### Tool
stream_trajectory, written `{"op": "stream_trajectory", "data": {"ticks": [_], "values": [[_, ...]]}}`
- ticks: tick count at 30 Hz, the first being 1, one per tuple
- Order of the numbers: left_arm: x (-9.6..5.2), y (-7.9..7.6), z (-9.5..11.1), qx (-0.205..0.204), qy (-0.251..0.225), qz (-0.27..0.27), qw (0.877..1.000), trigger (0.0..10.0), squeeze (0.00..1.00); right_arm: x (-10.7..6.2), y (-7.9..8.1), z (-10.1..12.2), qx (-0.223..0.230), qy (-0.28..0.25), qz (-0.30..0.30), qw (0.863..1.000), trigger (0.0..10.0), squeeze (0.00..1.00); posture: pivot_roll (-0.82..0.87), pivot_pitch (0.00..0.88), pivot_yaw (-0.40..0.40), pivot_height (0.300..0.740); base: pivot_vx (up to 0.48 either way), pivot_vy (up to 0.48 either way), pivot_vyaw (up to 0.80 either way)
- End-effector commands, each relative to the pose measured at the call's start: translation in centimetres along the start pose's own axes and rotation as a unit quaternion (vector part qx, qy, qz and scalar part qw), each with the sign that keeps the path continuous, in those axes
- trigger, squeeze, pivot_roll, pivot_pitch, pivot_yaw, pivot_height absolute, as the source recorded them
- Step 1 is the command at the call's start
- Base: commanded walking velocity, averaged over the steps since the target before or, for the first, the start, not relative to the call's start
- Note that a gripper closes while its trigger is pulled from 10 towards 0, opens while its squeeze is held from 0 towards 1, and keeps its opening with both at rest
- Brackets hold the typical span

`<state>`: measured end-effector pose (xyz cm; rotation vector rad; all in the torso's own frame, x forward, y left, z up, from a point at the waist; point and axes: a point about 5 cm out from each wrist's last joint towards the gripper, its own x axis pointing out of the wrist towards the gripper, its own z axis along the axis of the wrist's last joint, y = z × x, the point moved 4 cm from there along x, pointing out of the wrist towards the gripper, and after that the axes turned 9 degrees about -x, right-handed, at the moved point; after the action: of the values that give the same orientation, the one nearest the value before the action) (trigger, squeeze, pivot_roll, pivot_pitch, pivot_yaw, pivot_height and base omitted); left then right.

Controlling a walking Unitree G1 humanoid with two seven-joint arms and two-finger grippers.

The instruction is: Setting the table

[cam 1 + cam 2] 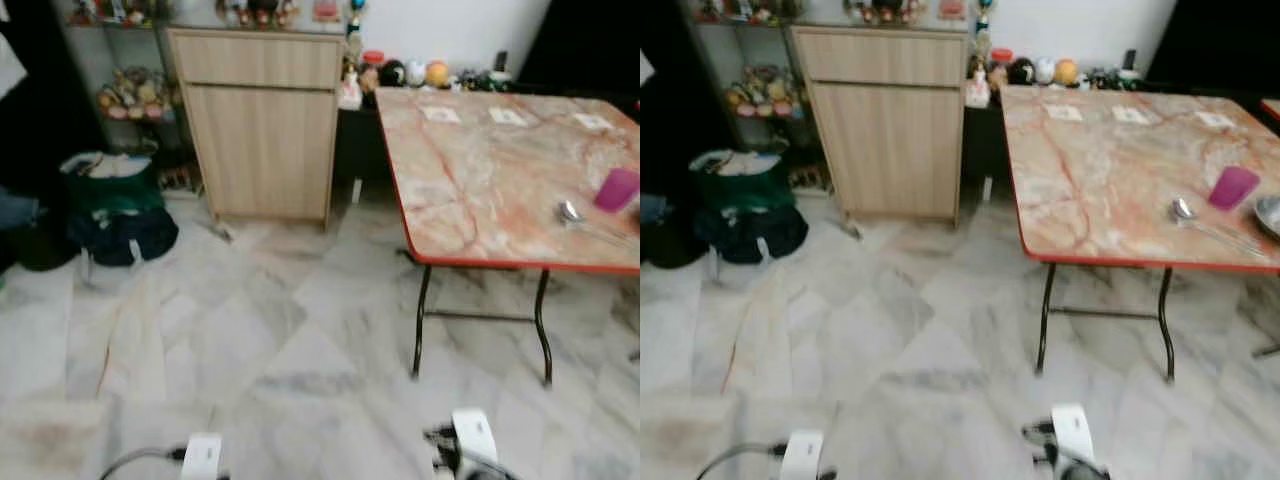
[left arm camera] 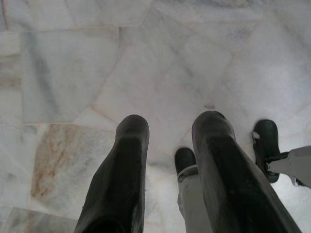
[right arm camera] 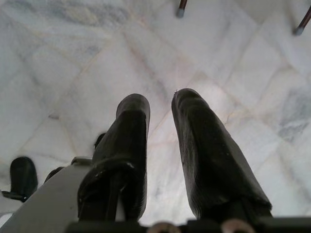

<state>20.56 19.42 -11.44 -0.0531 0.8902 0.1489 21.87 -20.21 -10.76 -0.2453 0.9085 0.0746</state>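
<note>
Table (image 1: pixel 470 170) with the marble-pattern top and red edge stands ahead of you, to your right. On the table, near its right end, you see a pink cup (image 1: pixel 1233 187), and a spoon (image 1: pixel 1185 211) lies just beside the cup; a grey bowl (image 1: pixel 1270 214) sits at the table's far right edge. A wooden cabinet (image 1: pixel 262 120) stands left of the table, and a green bag (image 1: pixel 112 193) is further left. Your left gripper (image 2: pixel 167 128) hangs over the floor (image 1: pixel 250 330), fingers a little apart, holding nothing. Your right gripper (image 3: pixel 160 104) hangs the same way, fingers slightly apart and empty.
</note>
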Motion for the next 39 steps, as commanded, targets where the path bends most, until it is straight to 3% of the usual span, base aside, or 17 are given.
{"op": "stream_trajectory", "data": {"ticks": [1,8,10,39], "values": [[-1.74,7.9,-3.54,0.025,0.092,0.026,0.995,10.0,0.0,-0.11,-0.07,-1.4,0.149,0.038,-0.009,0.988,10.0,0.0,-0.05,0.0,0.082,0.74,0.0,0.0,0.0],[-1.86,7.97,-3.82,0.023,0.094,0.026,0.995,10.0,0.0,-0.13,-0.14,-1.45,0.144,0.037,-0.009,0.989,10.0,0.0,-0.04,0.0,0.074,0.74,0.0,0.0,0.0],[-1.89,8.01,-3.89,0.022,0.094,0.025,0.995,10.0,0.0,-0.14,-0.28,-1.46,0.12,0.039,-0.011,0.992,10.0,0.0,-0.04,0.0,0.073,0.74,0.0,0.0,0.0],[-1.89,8.01,-3.89,0.022,0.094,0.025,0.995,10.0,0.0,-0.14,-0.28,-1.46,0.12,0.039,-0.011,0.992,10.0,0.0,-0.04,0.0,0.073,0.74,0.0,0.0,0.0]]}}
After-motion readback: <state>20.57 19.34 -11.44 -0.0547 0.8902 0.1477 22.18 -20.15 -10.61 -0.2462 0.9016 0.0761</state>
